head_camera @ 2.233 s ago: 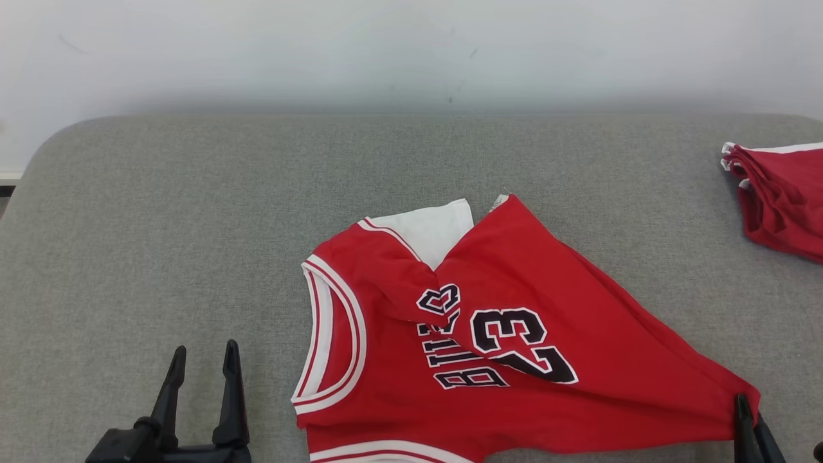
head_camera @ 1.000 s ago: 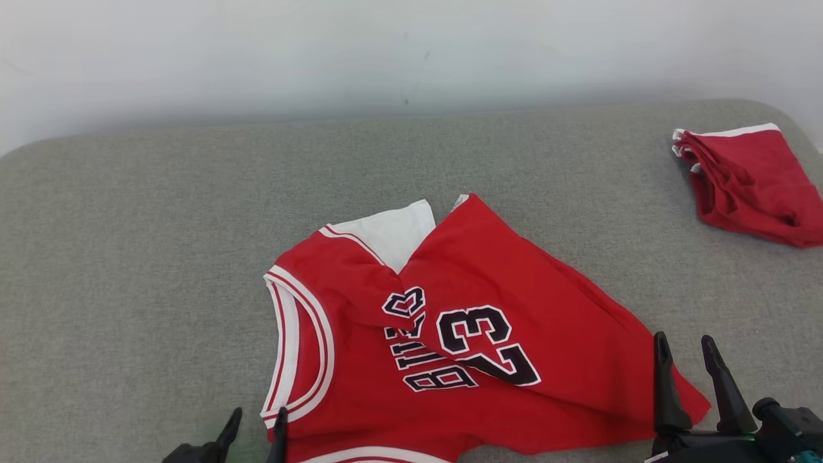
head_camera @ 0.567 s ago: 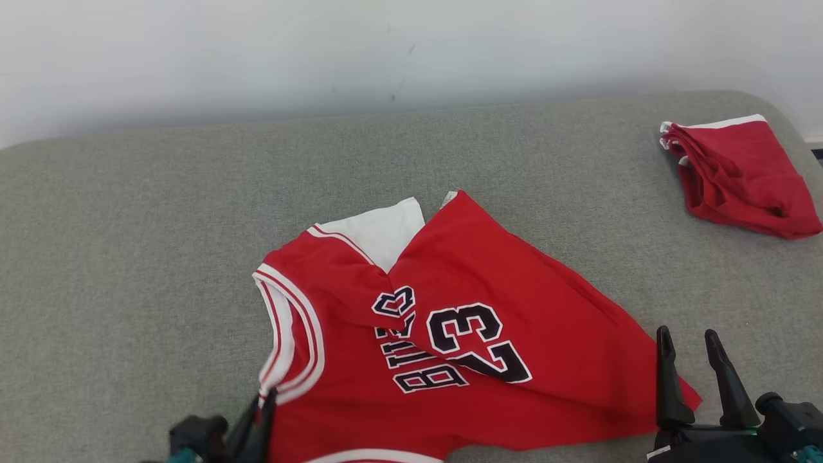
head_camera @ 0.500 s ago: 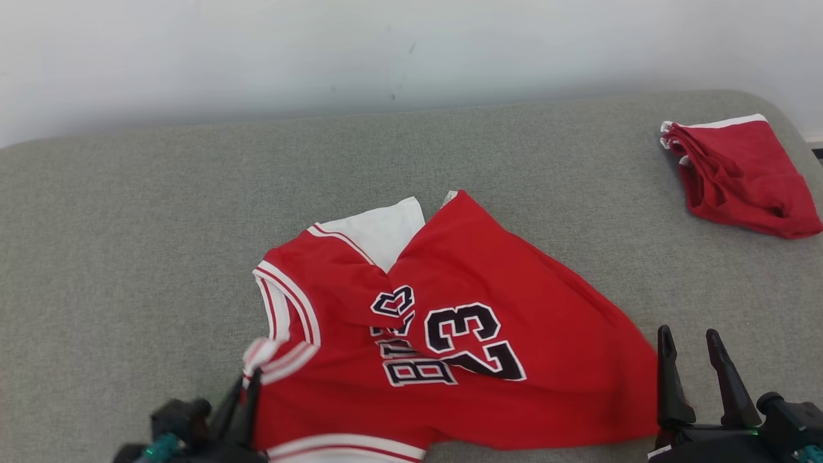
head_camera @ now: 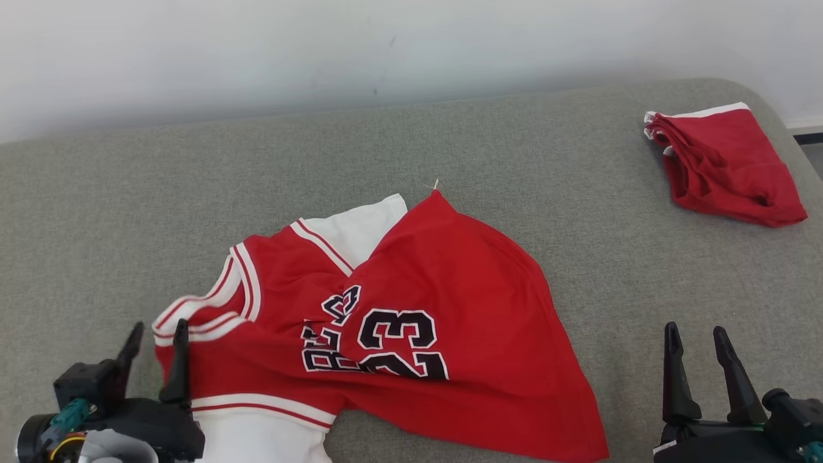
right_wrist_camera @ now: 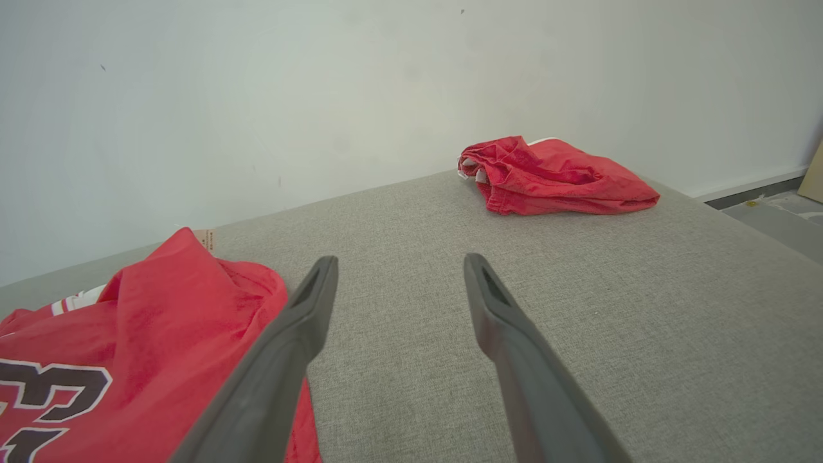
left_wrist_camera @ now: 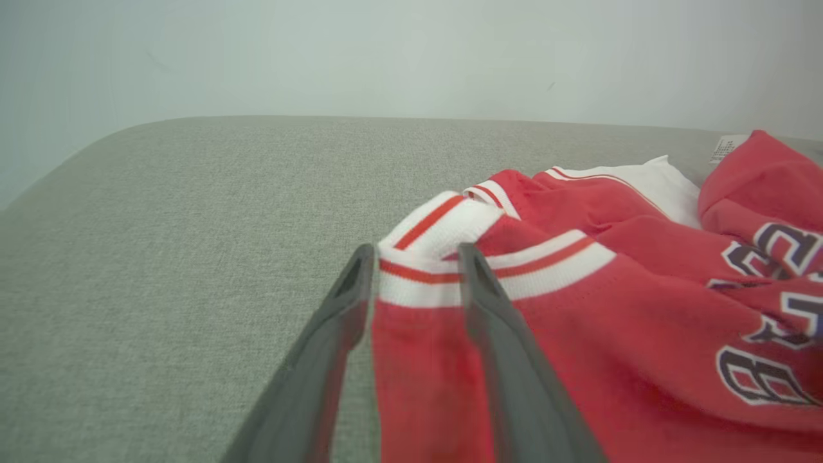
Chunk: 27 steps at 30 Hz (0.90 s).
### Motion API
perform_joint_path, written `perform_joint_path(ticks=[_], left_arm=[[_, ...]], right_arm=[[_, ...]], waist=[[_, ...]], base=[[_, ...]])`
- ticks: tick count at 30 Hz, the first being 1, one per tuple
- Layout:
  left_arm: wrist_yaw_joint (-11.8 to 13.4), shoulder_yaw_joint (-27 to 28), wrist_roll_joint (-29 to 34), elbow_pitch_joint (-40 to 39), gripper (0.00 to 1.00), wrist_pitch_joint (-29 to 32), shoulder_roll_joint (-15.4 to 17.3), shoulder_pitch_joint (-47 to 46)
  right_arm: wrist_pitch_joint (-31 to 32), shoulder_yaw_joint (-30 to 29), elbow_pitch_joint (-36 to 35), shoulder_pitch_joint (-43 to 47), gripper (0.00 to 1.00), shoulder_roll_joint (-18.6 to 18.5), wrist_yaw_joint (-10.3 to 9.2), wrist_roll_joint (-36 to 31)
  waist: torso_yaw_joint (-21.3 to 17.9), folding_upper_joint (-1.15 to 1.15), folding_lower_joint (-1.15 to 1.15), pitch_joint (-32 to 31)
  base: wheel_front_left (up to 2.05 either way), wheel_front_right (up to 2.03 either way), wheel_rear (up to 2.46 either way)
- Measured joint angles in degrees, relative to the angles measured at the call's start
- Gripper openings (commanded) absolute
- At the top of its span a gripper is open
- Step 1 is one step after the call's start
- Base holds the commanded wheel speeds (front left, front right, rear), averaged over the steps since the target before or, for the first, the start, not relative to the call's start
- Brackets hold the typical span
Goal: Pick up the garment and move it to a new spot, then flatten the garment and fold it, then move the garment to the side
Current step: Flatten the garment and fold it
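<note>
1. The red jersey (head_camera: 463,289) lies crumpled on the grey upholstered surface (head_camera: 128,212), near its front edge and a little left of the middle in the head view. It bears a black "23" and partly hidden black lettering, both edged in white.
2. One side of the jersey is folded over itself, so a red flap rises to a point towards the wall (head_camera: 386,45). White inner cloth shows beside that flap and again at the near edge.
3. The left tool (head_camera: 159,328) sits at the jersey's left end by the white-and-red striped armhole trim. Its two dark fingers are spread apart, not clamped.
4. In the left wrist view, the left tool (left_wrist_camera: 416,257) has a strip of the jersey (left_wrist_camera: 643,308) showing in the gap between its fingers, with the striped trim at the fingertips. Whether the cloth touches the fingers I cannot tell.
5. The right tool (head_camera: 696,329) is near the front right, fingers parted and holding nothing. It stands apart from the jersey's right hem, with bare grey cloth between them.
6. In the right wrist view, the right tool (right_wrist_camera: 400,260) points across bare surface, with the jersey (right_wrist_camera: 161,302) to its left.
7. A second red garment (head_camera: 726,167), bunched and white-trimmed, lies at the far right corner, well apart from the jersey and both tools; the right wrist view shows it (right_wrist_camera: 553,177) close to the wall.
</note>
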Motion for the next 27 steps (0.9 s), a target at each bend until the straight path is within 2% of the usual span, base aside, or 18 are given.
perform_joint_path(ticks=[3, 7, 13, 27], left_arm=[[0.8, 1.1, 0.1, -2.4, 1.00, -0.6, -0.7, 0.5], [1.9, 3.8, 1.4, -9.6, 1.00, -0.7, -2.5, 4.5], [2.3, 8.0, 4.5, -19.6, 1.00, -0.8, -6.1, 12.0], [0.4, 13.0, 8.9, -28.2, 1.00, -0.8, -10.9, 21.4]], right_arm=[[0.0, -0.3, 0.2, 0.4, 1.00, 0.0, 0.00, 0.0], [0.0, -0.4, 0.1, 1.1, 1.00, -0.2, 0.00, 0.0], [0.0, 0.0, -0.2, 2.3, 1.00, -0.7, 0.00, 0.0], [0.0, 0.9, -0.3, 4.5, 1.00, -1.5, 0.00, 0.6]], waist=[[0.3, 0.00, 0.00, -0.6], [1.1, 0.00, 0.00, -1.8], [2.8, -0.01, -0.01, -4.1], [6.0, -0.01, -0.02, -7.5]], base=[[0.00, 0.00, 0.00], [0.00, 0.00, 0.00], [0.00, 0.00, 0.00], [0.00, 0.00, 0.00]])
